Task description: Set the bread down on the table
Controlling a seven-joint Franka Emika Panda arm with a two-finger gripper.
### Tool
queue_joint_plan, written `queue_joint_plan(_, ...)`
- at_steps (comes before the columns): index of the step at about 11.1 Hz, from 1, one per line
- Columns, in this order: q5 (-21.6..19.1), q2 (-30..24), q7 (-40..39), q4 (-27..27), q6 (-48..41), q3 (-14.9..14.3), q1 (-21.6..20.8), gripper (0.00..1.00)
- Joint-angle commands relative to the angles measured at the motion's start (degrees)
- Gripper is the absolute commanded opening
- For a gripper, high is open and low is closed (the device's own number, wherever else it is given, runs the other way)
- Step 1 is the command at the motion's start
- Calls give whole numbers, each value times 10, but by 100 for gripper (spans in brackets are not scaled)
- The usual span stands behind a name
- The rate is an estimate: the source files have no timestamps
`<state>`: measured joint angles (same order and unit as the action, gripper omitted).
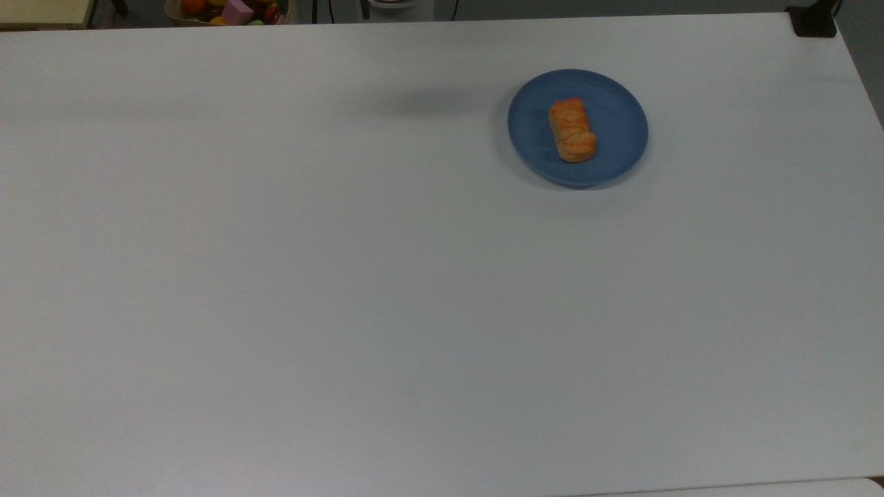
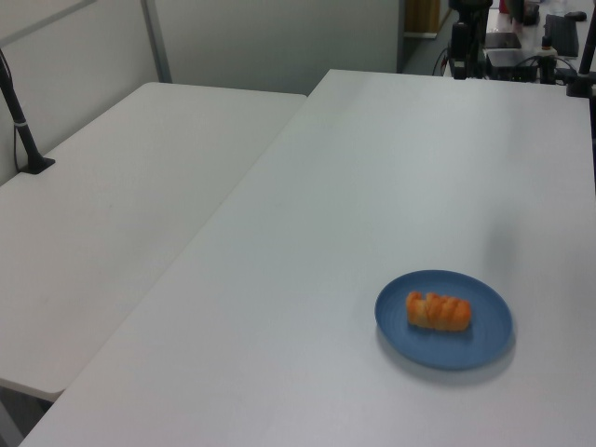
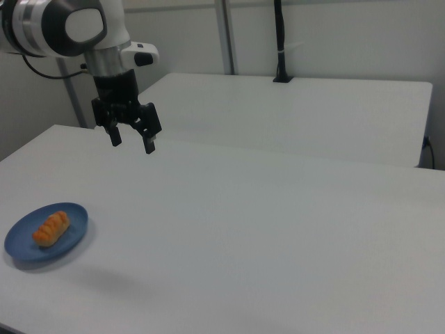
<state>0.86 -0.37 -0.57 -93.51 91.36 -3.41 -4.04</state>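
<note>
The bread (image 1: 572, 130) (image 2: 438, 310) (image 3: 51, 228), a small orange-golden braided roll, lies on the round blue plate (image 1: 621, 124) (image 2: 484, 326) (image 3: 21, 243). The plate rests on the white table (image 1: 345, 310) (image 2: 354, 186) (image 3: 264, 236). In the right view my gripper (image 3: 131, 141) hangs open in the air, high above the table and up and to the right of the plate, with nothing between its fingers. A faint shadow lies on the table to the left of the plate in the top view.
A second white table (image 2: 102, 205) (image 3: 299, 111) adjoins this one. A black post (image 2: 20, 121) (image 3: 280, 42) is clamped on it. A bin of colourful toys (image 1: 231, 10) sits beyond the far edge in the top view. A black clamp (image 1: 813, 21) marks the table's corner.
</note>
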Motion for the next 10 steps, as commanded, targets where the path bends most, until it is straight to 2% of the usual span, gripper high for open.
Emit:
queue_joint_plan(1, -2, -6, -3, -4, -14, -2, -4, 100)
queue_joint_plan(4, -4, -6, 3, -9, -13, 5, -11, 100)
queue_joint_plan(5, -7, -8, 12, -19, -8, 17, -15, 100)
queue_joint_plan(7, -9, -7, 77, -25, -3, 72, -17, 100)
queue_joint_plan(10, -11, -9, 161, -68, 42, 178, -18, 100)
